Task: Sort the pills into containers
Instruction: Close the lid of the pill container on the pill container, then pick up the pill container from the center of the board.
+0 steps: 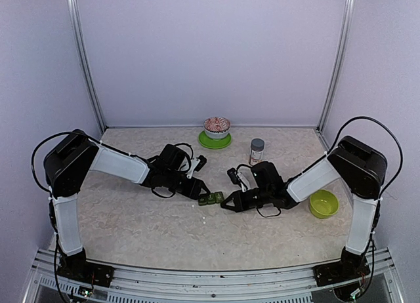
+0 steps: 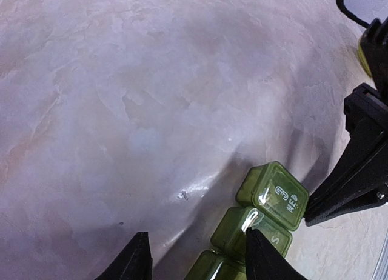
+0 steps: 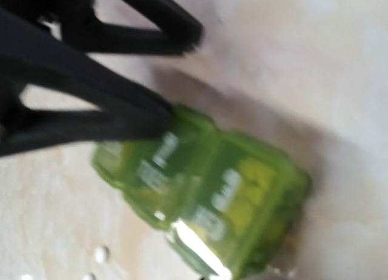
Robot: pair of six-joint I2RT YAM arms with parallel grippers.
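The containers [image 1: 211, 199], a dark green strip of three joined compartments, are lying flat near the middle of the tabletop [image 1: 131, 218], lids up as far as the left wrist view is showing, with pale lettering on top. The left end effector [image 1: 201, 189] is reaching in from the left with its fingers standing apart, released and gripping nothing; in its own view [image 2: 197, 233] one finger [image 2: 264, 256] is crossing in front of the strip's [image 2: 273, 198] middle compartment while the other is hanging over bare tabletop. The right end effector [image 1: 226, 204] is coming in from the opposite side, clenched shut on nothing, its tip [image 2: 312, 214] sitting just beside the end compartment; I cannot tell whether it is touching. From the right wrist the strip [image 3: 212, 189] is looking blurred, with one left finger [image 3: 121, 116] meeting its edge. A few pills [image 3: 100, 254] are lying loose as white specks on the tabletop near the strip, outside it. A lime-green bowl [image 1: 323, 203] is sitting well apart on the right
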